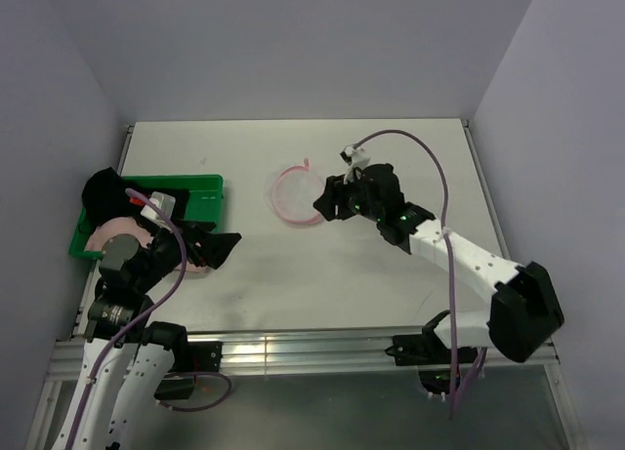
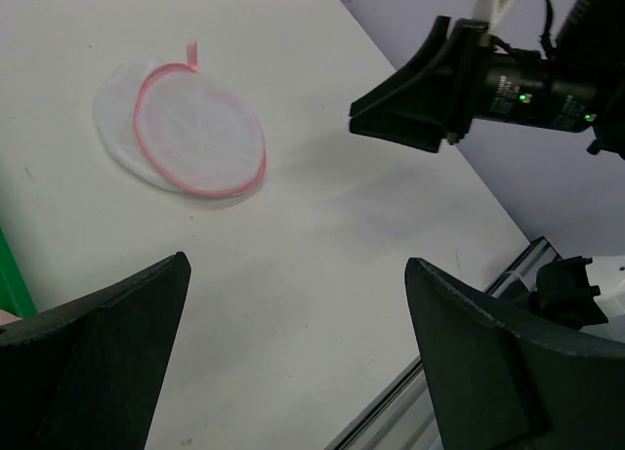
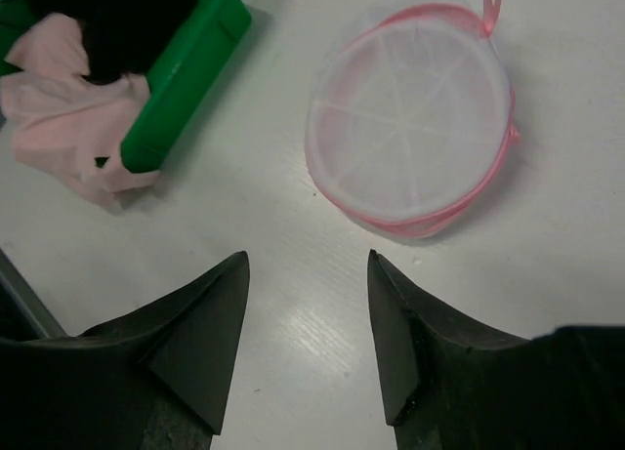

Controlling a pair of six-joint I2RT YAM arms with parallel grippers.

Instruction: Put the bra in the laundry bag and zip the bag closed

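- Centrally on the white table (image 1: pixel 391 265), the small round white mesh laundry bag with pink zipper trim (image 1: pixel 296 196) (image 2: pixel 181 128) (image 3: pixel 410 143) is seen lying flat
- A pale pink fabric bra (image 3: pixel 59 128) is draped over the green plastic tray (image 1: pixel 195 188) (image 3: pixel 186 74)
- The left gripper (image 1: pixel 217 250) (image 2: pixel 293 265) and right gripper (image 1: pixel 320 208) (image 3: pixel 305 265) are held with jaws apart, nothing clasped, the right near the bag

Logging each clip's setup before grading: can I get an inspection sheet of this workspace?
Surface: white table, matte.
Job's things: laundry bag lies flat mid-table, empty-looking; bra not told apart among the cloth.
Clutter: green tray at left holds black cloth; pink cloth spills over its edge.
Grippers: left gripper open, empty; right gripper open, empty, near the bag.
Cables: purple cable loops over each arm.
Surroundings: lavender walls; metal rail at near edge.
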